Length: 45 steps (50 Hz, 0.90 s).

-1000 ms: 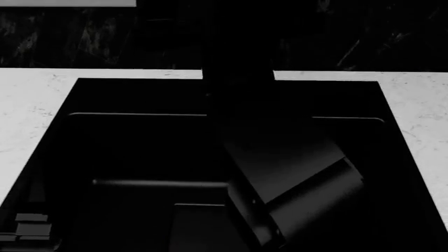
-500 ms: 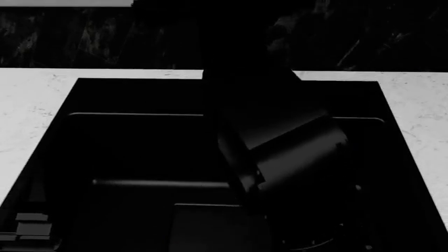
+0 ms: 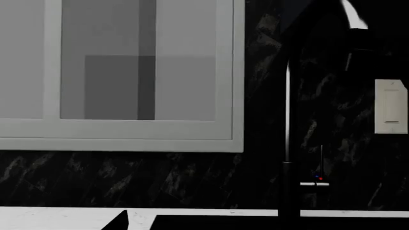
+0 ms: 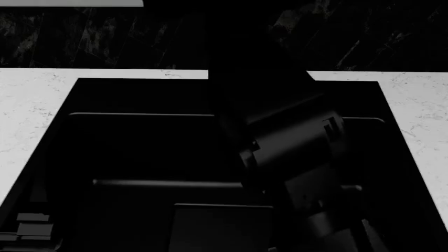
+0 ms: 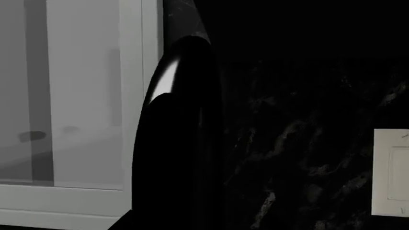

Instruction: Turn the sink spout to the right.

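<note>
Reaching across sink (image 4: 140, 100), right arm (image 4: 294, 147)

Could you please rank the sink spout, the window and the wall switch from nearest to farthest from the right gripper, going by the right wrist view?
1. The sink spout: close up in front, covering part of the window frame.
2. The window and the wall switch: both on the back wall, either side of the spout; too close to call.

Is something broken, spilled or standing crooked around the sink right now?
Nothing stands out. The sink spout rises upright, the sink shows no spill, and the counter looks clean. The scene is very dark, so small faults could be hidden.
</note>
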{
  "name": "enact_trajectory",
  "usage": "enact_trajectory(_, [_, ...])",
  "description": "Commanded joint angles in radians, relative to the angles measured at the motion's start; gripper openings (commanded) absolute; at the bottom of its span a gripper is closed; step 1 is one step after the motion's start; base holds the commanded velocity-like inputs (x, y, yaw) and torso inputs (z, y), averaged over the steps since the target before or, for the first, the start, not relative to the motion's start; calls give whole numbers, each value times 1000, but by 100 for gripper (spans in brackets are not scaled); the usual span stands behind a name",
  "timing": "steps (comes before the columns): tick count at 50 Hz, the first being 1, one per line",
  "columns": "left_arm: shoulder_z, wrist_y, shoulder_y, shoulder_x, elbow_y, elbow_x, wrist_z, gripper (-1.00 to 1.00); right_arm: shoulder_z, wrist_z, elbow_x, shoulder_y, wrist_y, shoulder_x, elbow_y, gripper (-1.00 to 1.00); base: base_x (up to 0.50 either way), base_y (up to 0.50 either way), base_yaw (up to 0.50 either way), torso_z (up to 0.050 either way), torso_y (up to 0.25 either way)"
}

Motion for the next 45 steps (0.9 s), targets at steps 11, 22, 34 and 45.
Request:
enact_trajectory(11, [7, 0, -2, -6, -1, -1, -6, 100, -15, 25, 25, 21, -3, 39, 14, 100, 0, 0, 0, 0, 0])
enact_trajectory(22, [11, -1, -5, -9, -4, -4, -6, 100, -14, 45, 37, 14, 14, 66, -19, 100, 0, 0, 0, 0, 0])
enact_trajectory(34, [10, 3, -5, -11, -4, -9, -9, 100, -15, 60, 44, 2, 39, 106, -53, 100, 0, 0, 0, 0, 0])
enact_trajectory(45, [23, -2, -9, -14, -7, 2, -14, 100, -3, 68, 51, 14, 64, 152, -64, 100, 0, 0, 0, 0, 0])
